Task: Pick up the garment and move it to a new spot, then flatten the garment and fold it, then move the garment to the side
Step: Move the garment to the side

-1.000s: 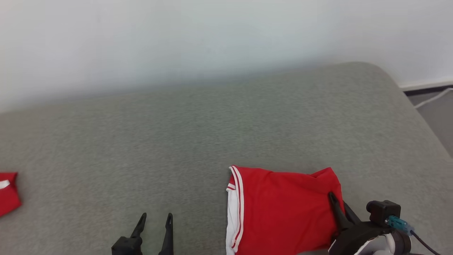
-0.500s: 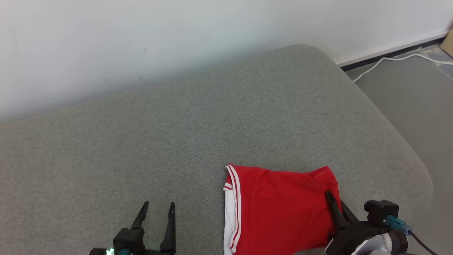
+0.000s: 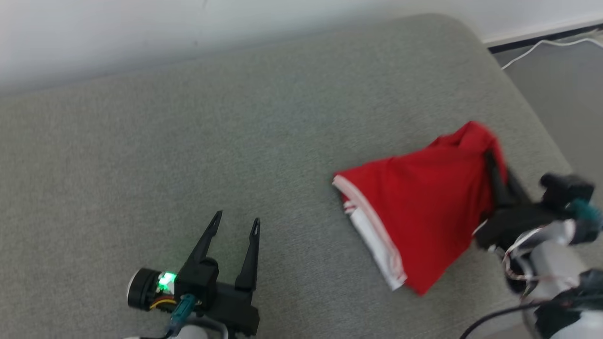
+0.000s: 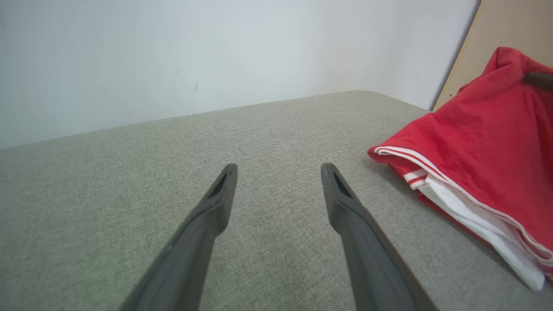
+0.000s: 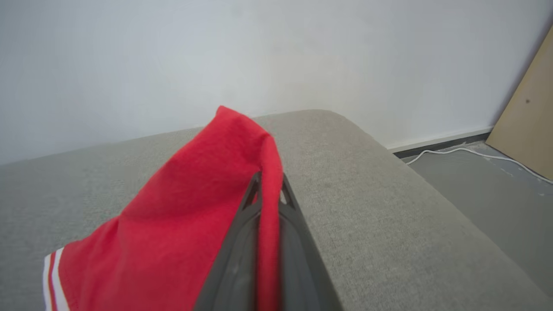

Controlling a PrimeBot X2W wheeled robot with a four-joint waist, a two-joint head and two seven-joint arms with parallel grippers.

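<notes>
Item 1. My right pincer: both dark fingers pressed together, with a fold of cloth caught between them. The cloth runs up between the fingertips and drapes over to one side.

Item 2. Red garment: plain red knit with a white band and thin red-and-white stripes along one hem. It is at the right part of the cushion, near the rounded right edge. The pinched end is raised into a peak, and the rest slopes down and leftward from there. The striped hem is the lowest part. It looks to lie on the cushion, though I cannot be sure it touches.

Item 3. My left pincer: fingers spread wide with nothing between them. It is poised over bare cushion, well apart from the garment, which lies off to its right.

Item 4. Grey fabric cushion: broad and flat, with a fine weave and a rounded far right corner.

Item 5. White wall: directly behind the cushion.

Item 6. Grey floor: beyond the cushion's right edge, with a white cable trailing across it.

Item 7. Tan board: standing at the far right by the wall.
</notes>
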